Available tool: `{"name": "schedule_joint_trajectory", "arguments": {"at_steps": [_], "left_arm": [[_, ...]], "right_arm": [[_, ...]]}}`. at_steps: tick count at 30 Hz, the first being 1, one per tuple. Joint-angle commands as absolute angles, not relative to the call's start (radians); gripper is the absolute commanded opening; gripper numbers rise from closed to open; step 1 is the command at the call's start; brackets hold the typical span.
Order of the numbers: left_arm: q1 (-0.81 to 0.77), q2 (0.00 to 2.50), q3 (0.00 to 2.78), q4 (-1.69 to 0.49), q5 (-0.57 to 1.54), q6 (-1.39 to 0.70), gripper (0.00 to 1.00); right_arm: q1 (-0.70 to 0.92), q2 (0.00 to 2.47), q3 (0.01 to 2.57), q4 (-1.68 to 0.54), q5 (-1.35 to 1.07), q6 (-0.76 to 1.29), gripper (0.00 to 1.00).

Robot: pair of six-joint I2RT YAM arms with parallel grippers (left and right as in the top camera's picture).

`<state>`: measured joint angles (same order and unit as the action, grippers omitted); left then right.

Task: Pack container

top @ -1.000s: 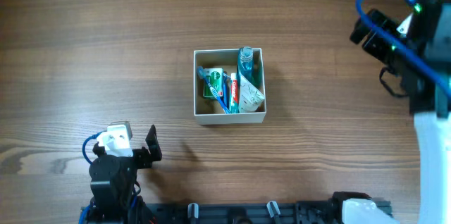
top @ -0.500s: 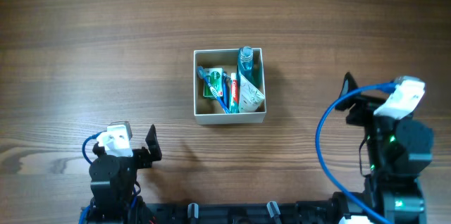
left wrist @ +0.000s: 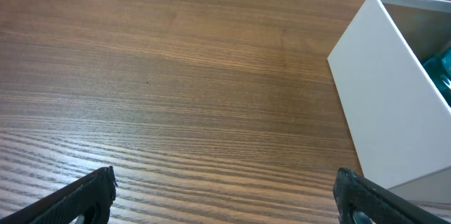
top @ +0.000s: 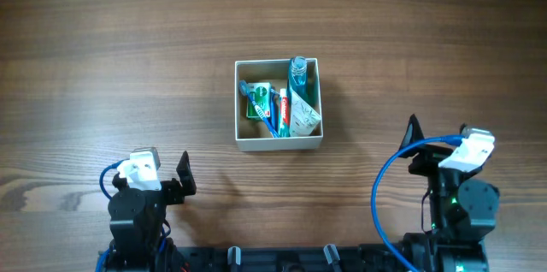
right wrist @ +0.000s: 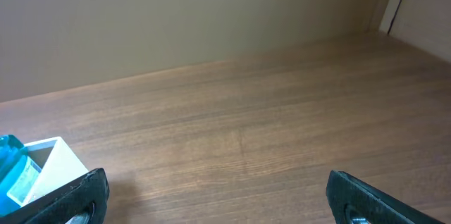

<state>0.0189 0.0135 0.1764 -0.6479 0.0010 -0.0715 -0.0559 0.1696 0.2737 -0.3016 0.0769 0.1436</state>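
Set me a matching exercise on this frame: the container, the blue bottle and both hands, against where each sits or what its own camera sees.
1. container
2. blue bottle
3. left hand
4. right hand

A. open; its wrist view catches only a corner of the container, low left
B. centre of the overhead view, open-topped
C. open; a white container wall fills the right of its wrist view
D. inside the container, top-right corner in the overhead view

Pairs: 1-B, 2-D, 3-C, 4-A

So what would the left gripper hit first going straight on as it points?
Likely only table; ahead of the left gripper looks free. The container stands to the right; that side's finger might graze its wall, depth unclear.
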Motion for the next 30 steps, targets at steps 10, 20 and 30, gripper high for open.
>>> {"name": "schedule_joint_trajectory", "arguments": {"at_steps": [10,20,30], "left_arm": [[0.013,0.003,0.157,-0.65,-0.009,-0.056,1.0],[0.013,0.003,0.157,-0.65,-0.009,-0.056,1.0],[0.013,0.003,0.157,-0.65,-0.009,-0.056,1.0]], "right_arm": [[-0.057,0.004,0.138,-0.297,0.097,0.133,1.0],[-0.057,0.004,0.136,-0.408,0.097,0.133,1.0],[-0.057,0.009,0.136,-0.405,0.097,0.133,1.0]]}}
